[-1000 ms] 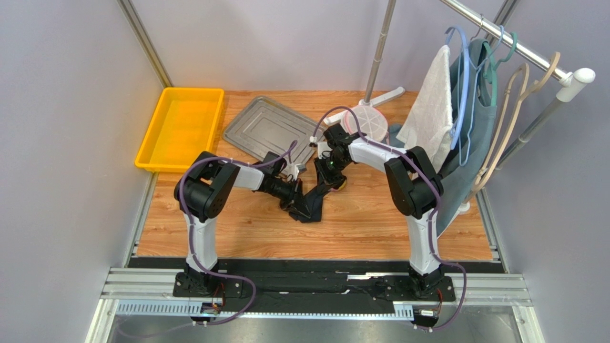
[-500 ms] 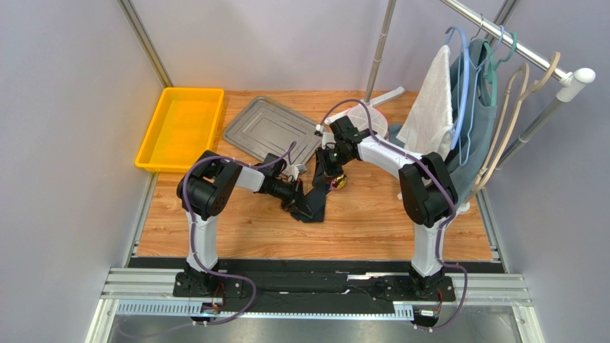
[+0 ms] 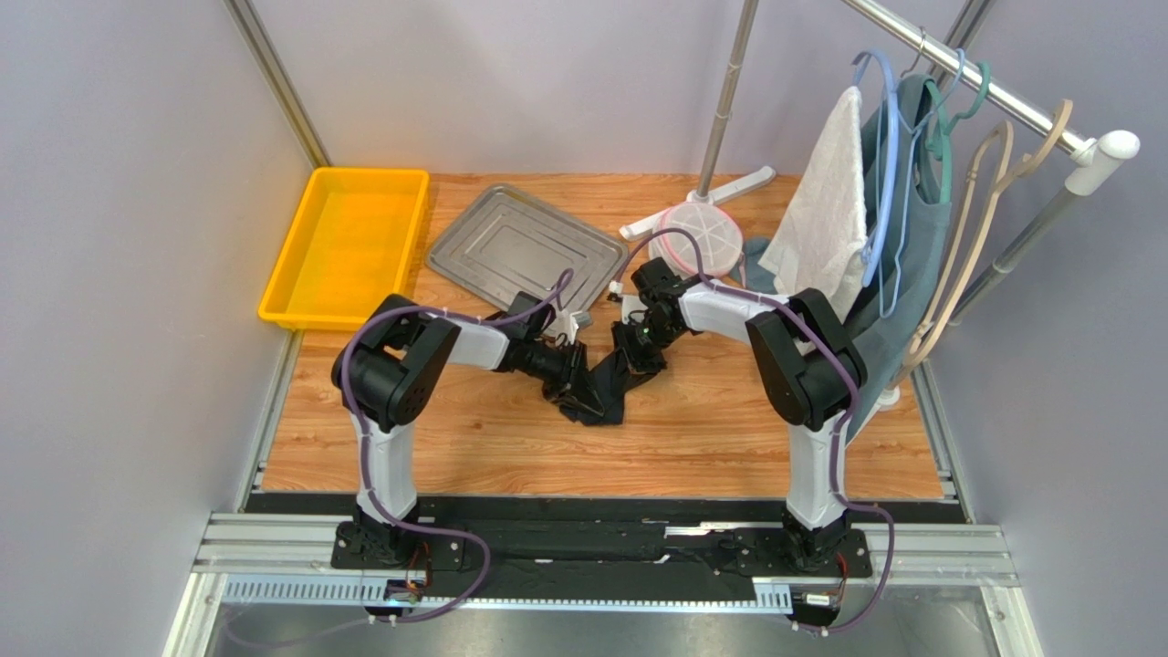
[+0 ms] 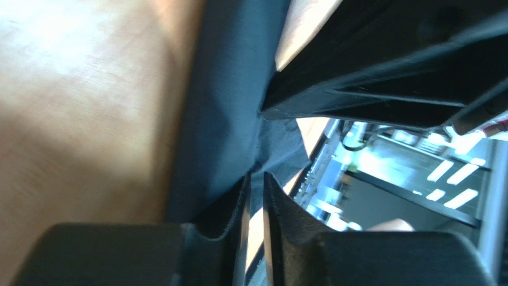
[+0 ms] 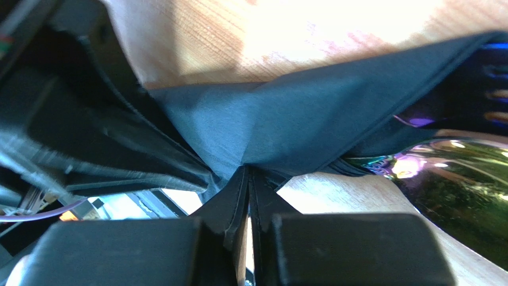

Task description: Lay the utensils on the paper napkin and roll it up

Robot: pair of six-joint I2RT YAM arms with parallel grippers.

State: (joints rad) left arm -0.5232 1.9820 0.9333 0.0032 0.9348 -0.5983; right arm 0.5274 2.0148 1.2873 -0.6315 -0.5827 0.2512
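The black paper napkin (image 3: 605, 397) lies crumpled on the wooden table between my two grippers. My left gripper (image 3: 586, 386) is slightly open at its left edge; in the left wrist view the dark sheet (image 4: 226, 107) runs into the nearly closed fingertips. My right gripper (image 3: 635, 359) is shut on its right edge; in the right wrist view the napkin (image 5: 298, 125) fans out from the pinched tips. The spoon's gold bowl (image 5: 465, 179) lies just right of that pinch, partly under the napkin. The purple fork's tines (image 5: 493, 95) show dimly at the right edge. Both utensils are hidden in the top view.
A grey metal tray (image 3: 518, 253) lies behind the grippers and a yellow bin (image 3: 346, 247) at the far left. A round white stand base (image 3: 703, 233) and a rack with a white towel (image 3: 823, 205) and hangers stand at the back right.
My right gripper has moved slightly toward the front of the table with the napkin edge. The spoon's gold bowl, visible before in the top view, is now covered. The left gripper has barely moved.
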